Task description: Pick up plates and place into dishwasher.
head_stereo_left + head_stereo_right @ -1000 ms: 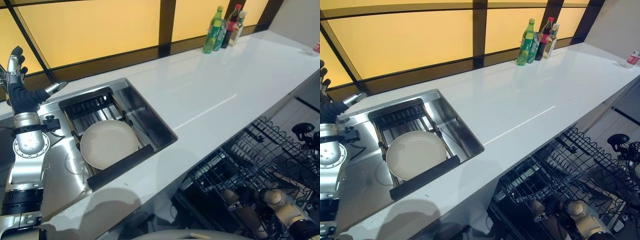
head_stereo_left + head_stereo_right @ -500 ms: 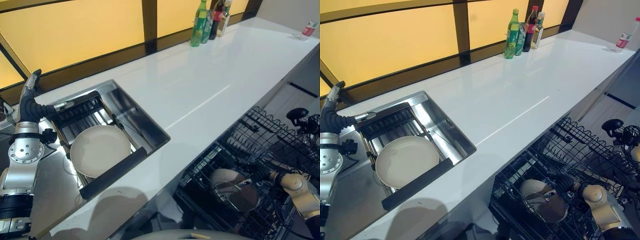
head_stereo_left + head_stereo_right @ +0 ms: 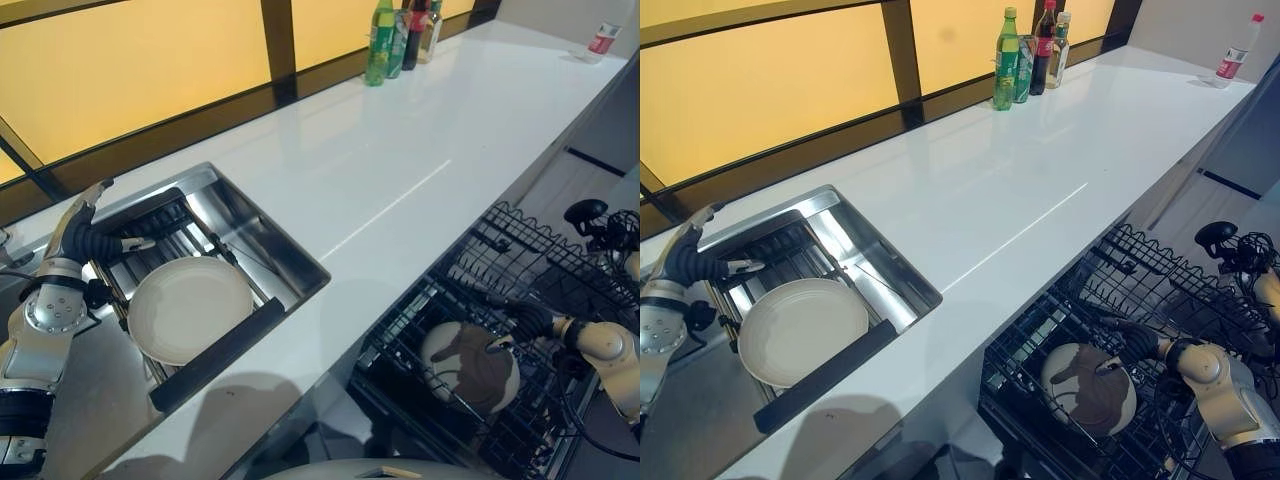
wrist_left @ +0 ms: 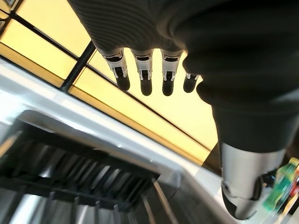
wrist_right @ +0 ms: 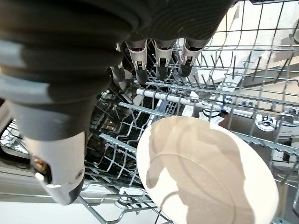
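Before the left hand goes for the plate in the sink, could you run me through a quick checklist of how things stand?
1. Plate in the dishwasher rack: lying among the wires of the dishwasher rack, free of the right hand. Ok.
2. Right hand open: its fingers are straight above the rack, holding nothing. Ok.
3. Left hand free: fingers straight, nothing in them. Ok.
4. Plate in the sink: lies flat on the sink rack, nothing on top of it. Ok.
5. Left hand on the plate: not yet, it sits at the far rim of the sink. Still to come.
6. Whether the racked plate sits firmly: cannot tell.
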Robot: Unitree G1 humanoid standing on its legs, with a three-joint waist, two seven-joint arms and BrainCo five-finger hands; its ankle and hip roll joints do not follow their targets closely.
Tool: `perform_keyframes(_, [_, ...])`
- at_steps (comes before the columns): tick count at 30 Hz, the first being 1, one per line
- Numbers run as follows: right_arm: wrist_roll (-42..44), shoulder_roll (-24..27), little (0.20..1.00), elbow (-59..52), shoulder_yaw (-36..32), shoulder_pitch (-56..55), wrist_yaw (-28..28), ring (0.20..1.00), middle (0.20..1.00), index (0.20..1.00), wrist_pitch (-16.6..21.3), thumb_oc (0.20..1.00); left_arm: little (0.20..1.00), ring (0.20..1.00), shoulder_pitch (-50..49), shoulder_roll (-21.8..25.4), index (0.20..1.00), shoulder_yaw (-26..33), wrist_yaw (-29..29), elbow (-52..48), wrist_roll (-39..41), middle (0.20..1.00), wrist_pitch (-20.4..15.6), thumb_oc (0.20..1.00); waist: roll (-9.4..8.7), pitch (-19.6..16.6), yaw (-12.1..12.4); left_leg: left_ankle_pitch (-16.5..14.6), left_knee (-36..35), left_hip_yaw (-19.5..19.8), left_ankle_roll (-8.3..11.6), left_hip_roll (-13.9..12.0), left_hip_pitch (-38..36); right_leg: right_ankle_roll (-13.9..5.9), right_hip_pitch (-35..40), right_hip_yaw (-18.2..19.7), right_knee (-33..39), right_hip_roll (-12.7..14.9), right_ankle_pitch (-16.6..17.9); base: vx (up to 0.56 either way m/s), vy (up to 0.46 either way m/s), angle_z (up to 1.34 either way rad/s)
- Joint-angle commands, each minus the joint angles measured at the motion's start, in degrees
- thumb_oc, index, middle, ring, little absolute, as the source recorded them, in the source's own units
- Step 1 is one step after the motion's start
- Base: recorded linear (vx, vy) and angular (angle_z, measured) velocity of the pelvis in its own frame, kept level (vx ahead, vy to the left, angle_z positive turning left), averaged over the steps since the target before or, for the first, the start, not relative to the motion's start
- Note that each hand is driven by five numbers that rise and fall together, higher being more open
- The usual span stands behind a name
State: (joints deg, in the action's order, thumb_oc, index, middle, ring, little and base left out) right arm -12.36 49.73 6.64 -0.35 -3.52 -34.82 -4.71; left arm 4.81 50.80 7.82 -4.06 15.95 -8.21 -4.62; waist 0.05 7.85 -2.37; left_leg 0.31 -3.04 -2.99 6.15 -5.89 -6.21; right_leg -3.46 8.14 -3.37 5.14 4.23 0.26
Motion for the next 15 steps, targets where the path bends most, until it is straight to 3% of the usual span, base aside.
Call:
perform_keyframes(1, [-0.5,3.9,1.0,-3.8,-2.2,2.0,0.9,1.0,1.0,1.0,-0.3,1.0,1.0,1.0,2.9,3.0,1.0,-2.4,2.1,4.9,-2.1,1.0,2.2,1.0,0.74,-2.4,-0.9,-1.1,4.7,1.5,0.86,-2.5,4.3,-3.51,-3.8,-1.0,-8.7,3.4,-4.8,0.05,0.106,-0.01])
perform_keyframes(10, [1.0,5.2,1.0,-4.0,-1.6,2.3,1.8,1.0,1.0,1.0,-0.4,1.0,1.0,1.0,7.6,4.2,1.0,-7.5,10.3,11.6,4.2,1.0,5.2,1.0,1.13,-0.7,-1.7,-1.6,5.3,0.2,0.07,-1.4,5.0,-4.83,-5.6,-2.4,-11.0,5.6,-4.7,0.06,0.093,0.04])
perform_keyframes(15, [1.5,5.9,1.0,-4.2,0.3,3.6,3.1,1.0,1.0,1.0,-0.8,1.0,1.0,1.0,10.6,5.0,1.0,-11.9,17.7,13.5,7.8,1.0,6.6,1.0,1.29,1.1,-2.2,-1.8,5.9,-0.3,-0.75,-0.5,6.2,-5.62,-7.3,-1.9,-12.3,6.6,-4.3,0.05,0.079,0.01])
